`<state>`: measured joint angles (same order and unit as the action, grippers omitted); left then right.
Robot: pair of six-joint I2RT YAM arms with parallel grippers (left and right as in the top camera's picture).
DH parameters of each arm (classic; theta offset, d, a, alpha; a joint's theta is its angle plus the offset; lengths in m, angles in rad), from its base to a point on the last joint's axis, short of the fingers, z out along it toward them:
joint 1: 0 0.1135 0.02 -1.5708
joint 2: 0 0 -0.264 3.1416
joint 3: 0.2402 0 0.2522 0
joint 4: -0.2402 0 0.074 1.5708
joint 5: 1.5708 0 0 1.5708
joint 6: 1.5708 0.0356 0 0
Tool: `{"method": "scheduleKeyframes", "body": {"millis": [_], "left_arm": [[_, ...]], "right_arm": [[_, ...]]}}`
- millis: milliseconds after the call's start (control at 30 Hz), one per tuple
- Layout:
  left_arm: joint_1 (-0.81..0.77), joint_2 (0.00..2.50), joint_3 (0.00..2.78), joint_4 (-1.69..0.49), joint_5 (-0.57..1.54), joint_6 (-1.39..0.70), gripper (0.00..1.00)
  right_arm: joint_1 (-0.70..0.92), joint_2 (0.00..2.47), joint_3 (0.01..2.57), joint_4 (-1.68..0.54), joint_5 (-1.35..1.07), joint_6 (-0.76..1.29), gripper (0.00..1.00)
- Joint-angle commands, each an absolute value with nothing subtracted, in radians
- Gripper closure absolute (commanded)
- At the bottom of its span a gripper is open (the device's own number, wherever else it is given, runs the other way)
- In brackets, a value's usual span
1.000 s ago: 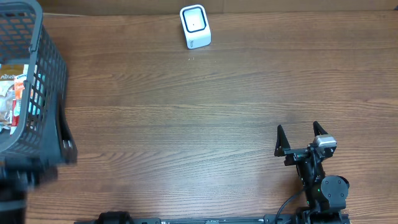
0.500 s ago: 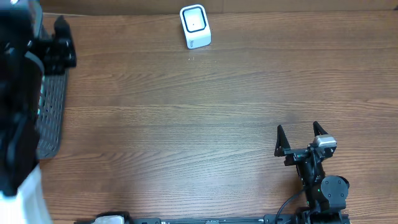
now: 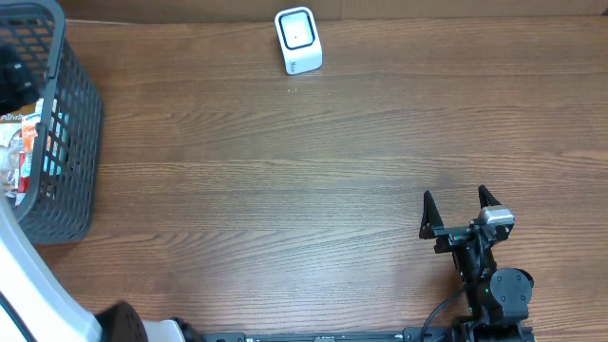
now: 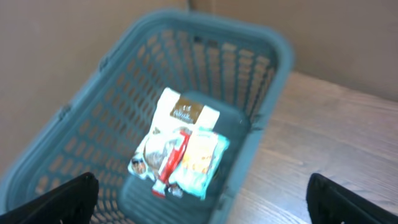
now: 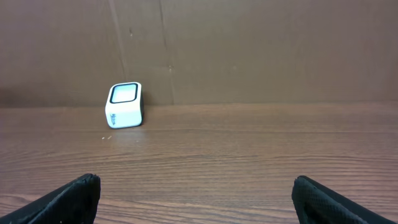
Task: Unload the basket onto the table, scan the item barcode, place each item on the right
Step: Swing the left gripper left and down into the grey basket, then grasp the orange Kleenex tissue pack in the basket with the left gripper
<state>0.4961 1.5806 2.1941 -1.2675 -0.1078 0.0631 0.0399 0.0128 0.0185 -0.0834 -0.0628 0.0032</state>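
A dark grey plastic mesh basket (image 3: 74, 133) stands at the left edge of the brown wood-grain surface (image 3: 285, 190). Inside it lies a small heap of snack packets (image 4: 180, 152): a white one with a brown label, a pale blue-green one, and a red strip across the middle. They rest flat on the basket floor, nearer one end wall than the other. In the overhead view a good part of the packets (image 3: 19, 152) shows through the basket's open top.

The left gripper (image 4: 202, 202) looks down into the basket (image 4: 205, 68) from above. Its black fingers (image 4: 62, 202) sit far apart, one at each lower corner of the left wrist view. The packets lie below and between the fingers, apart from both, and nothing is clamped. That view is somewhat blurred, so the printing on the packets cannot be read.

A small white box-shaped barcode scanner with a pale, dark-rimmed window (image 3: 297, 40) stands on the surface well to the right of the basket, near the far edge by a brown board wall.

The right gripper (image 3: 456, 198) sits well apart from the basket, toward the near right of the surface. Its fingers (image 5: 68, 199) are spread wide and hold nothing. They face the scanner (image 5: 125, 104) across bare wood.
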Motion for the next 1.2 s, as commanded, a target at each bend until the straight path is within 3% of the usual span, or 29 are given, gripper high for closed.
{"method": "scheduleKeyframes", "body": {"millis": [0,500,1167], "left_arm": [[0.583,1.641,2.184,-1.276,0.001,0.054,0.0],[0.644,1.892,2.154,-1.272,0.006,0.278,0.0],[0.725,2.153,2.153,-1.252,0.263,0.477,0.0]], "right_arm": [[0.038,0.003,0.008,-0.081,-0.054,0.0,0.0],[0.038,0.003,0.008,-0.081,-0.054,-0.001,0.0],[0.038,0.003,0.008,-0.08,-0.054,0.0,0.0]]}}
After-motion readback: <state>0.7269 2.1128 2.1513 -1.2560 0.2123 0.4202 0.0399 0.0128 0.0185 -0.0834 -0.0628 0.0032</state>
